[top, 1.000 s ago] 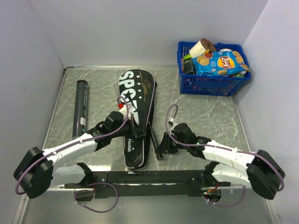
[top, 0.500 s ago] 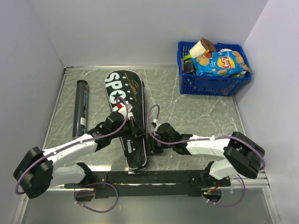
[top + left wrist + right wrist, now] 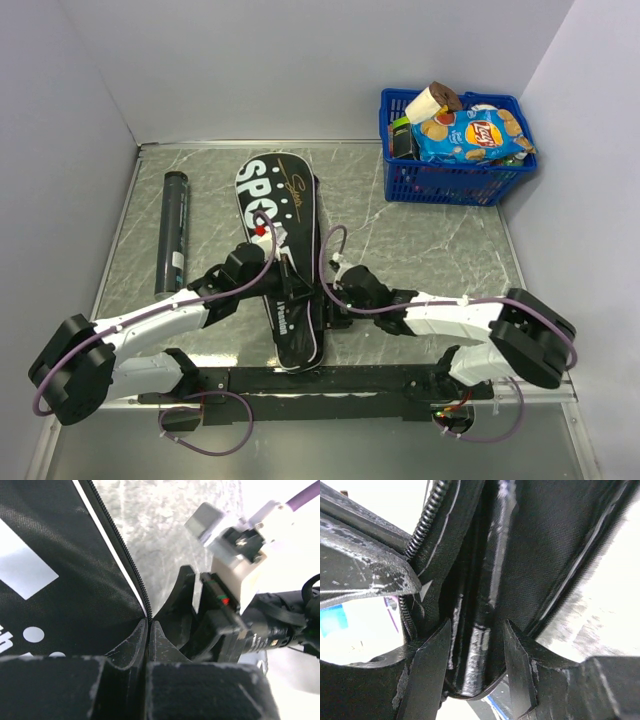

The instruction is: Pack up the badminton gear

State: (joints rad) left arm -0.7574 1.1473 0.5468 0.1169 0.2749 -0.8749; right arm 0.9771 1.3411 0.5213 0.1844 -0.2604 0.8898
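Likely step: SPORT cover (image 3: 298,215), laid lengthwise mid-worktop (image 3: 430,250), being closed up. Its zip edge is clamped in the left gripper (image 3: 148,626) jaws; right gripper (image 3: 476,627) jaws are set apart astride the cover's edge. Next: zip pull to be located and gripped.

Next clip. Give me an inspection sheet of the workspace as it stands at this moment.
Surface: grey marbled table.
Job's things: black SPORT cover lying flat mid-table; black tube lying along the left side; other gear: racket handles inside the cover.
Clutter: blue basket of snacks in the far right corner, Lay's packet on top.
Grippers: left pincer shut on the cover's zipper edge; right pincer open, astride the cover's right-hand edge.
Cables: purple cables loop off both wrists; the left one arcs over the cover.
Surroundings: plain pale walls on three sides.
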